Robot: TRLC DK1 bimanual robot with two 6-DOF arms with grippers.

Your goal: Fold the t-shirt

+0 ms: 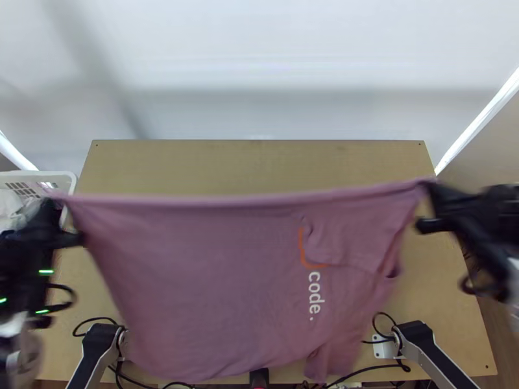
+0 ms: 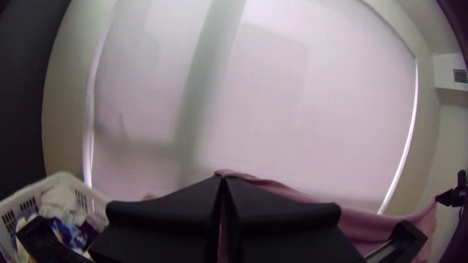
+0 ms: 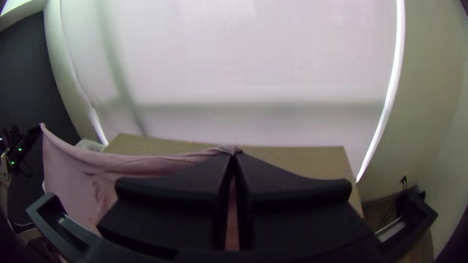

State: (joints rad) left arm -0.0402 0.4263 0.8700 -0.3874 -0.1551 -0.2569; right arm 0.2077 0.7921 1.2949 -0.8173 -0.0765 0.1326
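Two t-shirt (image 1: pixel 214 279) ends clamped, left pincer (image 1: pixel 60 202), right pincer (image 1: pixel 428 188) closed; top view: lettering (image 1: pixel 314 295); left wrist view: vent (image 2: pixel 459 76).

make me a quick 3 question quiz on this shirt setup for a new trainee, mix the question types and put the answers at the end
1. Multiple choice: How is the t-shirt between the left gripper and the right gripper?
A) heaped in a ball
B) stretched out, hanging down from its held edge
C) folded into a small square

2. True or false: Both grippers are shut on the t-shirt.

3. Fill in the blank: In the top view, the white basket is at the ____ side of the table.

Key: 1 B; 2 true; 3 left
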